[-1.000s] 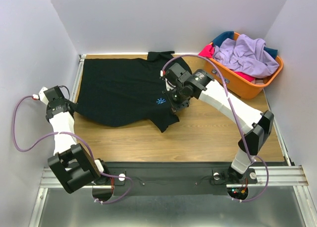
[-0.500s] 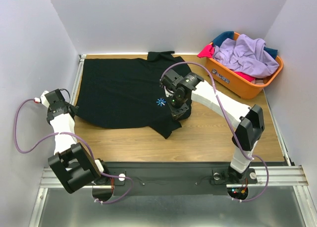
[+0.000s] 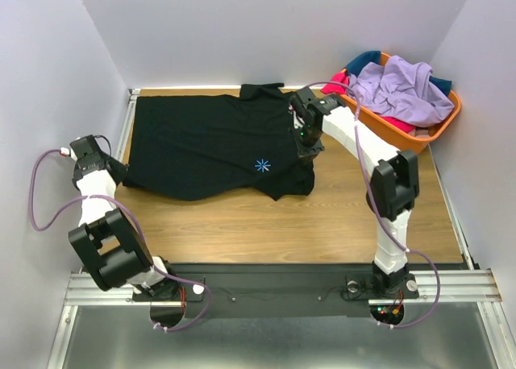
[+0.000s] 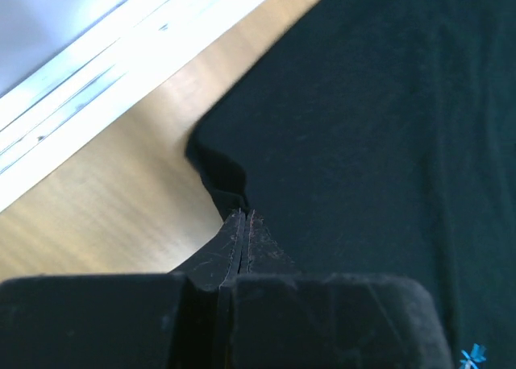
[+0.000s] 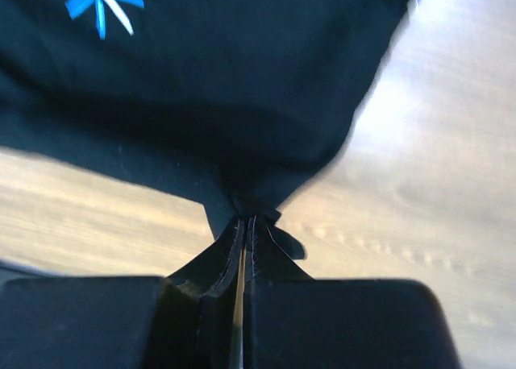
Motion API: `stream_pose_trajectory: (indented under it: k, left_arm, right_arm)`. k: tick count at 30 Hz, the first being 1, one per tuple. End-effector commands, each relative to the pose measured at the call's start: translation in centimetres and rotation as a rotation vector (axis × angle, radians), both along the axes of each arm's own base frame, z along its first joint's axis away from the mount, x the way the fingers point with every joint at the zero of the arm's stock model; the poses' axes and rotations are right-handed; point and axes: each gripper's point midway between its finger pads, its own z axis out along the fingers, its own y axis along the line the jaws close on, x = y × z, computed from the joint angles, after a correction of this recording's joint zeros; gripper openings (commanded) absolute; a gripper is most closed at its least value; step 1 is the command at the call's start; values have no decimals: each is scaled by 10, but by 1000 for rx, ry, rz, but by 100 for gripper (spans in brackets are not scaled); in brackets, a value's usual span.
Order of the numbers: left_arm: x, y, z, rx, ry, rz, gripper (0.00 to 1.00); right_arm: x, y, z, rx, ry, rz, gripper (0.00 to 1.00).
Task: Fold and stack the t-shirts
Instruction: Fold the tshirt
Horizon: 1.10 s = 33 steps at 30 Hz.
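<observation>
Wooden table (image 3: 339, 224): black t-shirt (image 3: 201, 143) spread between left pincer (image 4: 244, 217), right pincer (image 5: 242, 221), both clamped on it.

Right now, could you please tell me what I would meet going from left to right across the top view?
From the left: left tool, shut on a shirt corner → black shirt → right tool, shut on the shirt's right edge → basket.
</observation>
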Motion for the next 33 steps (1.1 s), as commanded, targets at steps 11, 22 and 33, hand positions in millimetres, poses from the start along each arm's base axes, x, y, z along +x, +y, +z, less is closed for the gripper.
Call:
stream_pose_trajectory:
  k: [11, 22, 33]
  left_arm:
    - [75, -12, 82, 15, -221, -111, 0]
    - [109, -16, 98, 16, -260, -89, 0]
    - [161, -15, 101, 4, -285, -125, 0]
  right_arm:
    - [92, 7, 9, 108, -128, -43, 0]
    - [125, 2, -9, 88, -174, -86, 0]
    - [153, 0, -11, 81, -248, -130, 1]
